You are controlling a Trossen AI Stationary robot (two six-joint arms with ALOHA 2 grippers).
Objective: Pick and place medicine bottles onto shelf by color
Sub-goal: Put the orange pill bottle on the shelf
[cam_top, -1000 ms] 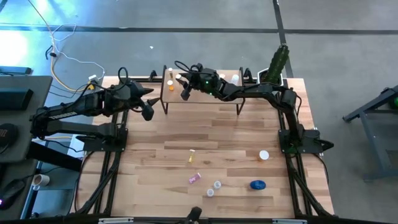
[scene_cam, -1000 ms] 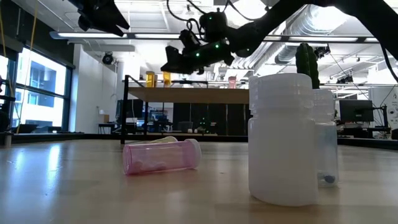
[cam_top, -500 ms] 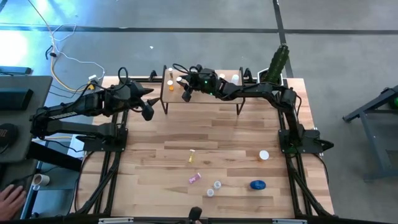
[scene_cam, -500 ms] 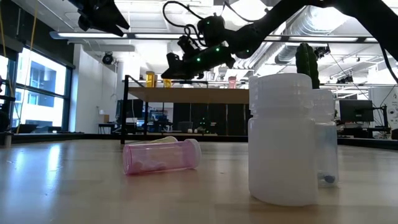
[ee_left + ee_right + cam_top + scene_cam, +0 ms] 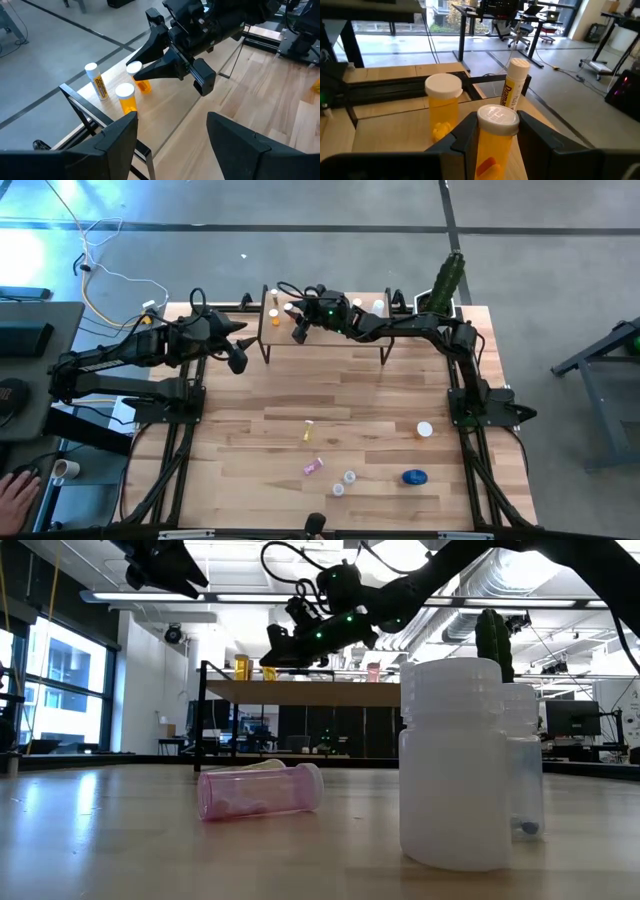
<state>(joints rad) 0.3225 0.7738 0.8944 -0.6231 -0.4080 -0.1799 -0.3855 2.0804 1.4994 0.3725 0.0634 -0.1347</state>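
The shelf (image 5: 330, 330) stands at the table's far edge. At its left end stand an orange bottle (image 5: 443, 107) and a thin yellow tube (image 5: 514, 82). My right gripper (image 5: 298, 330) is over that end, shut on another white-capped orange bottle (image 5: 495, 137). A pink bottle (image 5: 362, 302) and a white bottle (image 5: 377, 306) stand at the shelf's right end. On the table lie a yellowish bottle (image 5: 309, 430), a pink bottle (image 5: 314, 467), two clear bottles (image 5: 344, 483), the blue jar (image 5: 414, 477) and a white bottle (image 5: 425, 430). My left gripper (image 5: 237, 360) hangs open and empty left of the shelf. My right gripper pinches the orange bottle's body just below its white cap (image 5: 492, 145) between its two fingers. The fingers (image 5: 165, 67) come from the table's right, slanting a little down. The bottle stays upright; whether its base touches the shelf board I cannot tell.
A cactus in a white pot (image 5: 445, 280) stands at the far right corner, behind the shelf. In the low view a pink bottle (image 5: 260, 790) lies on its side and a white bottle (image 5: 455, 765) stands close to the camera. A hand (image 5: 15, 495) shows off the table's left.
My right gripper, still shut on the orange bottle, has shifted a little down, over the shelf's left end. In the last half second it has kept still.
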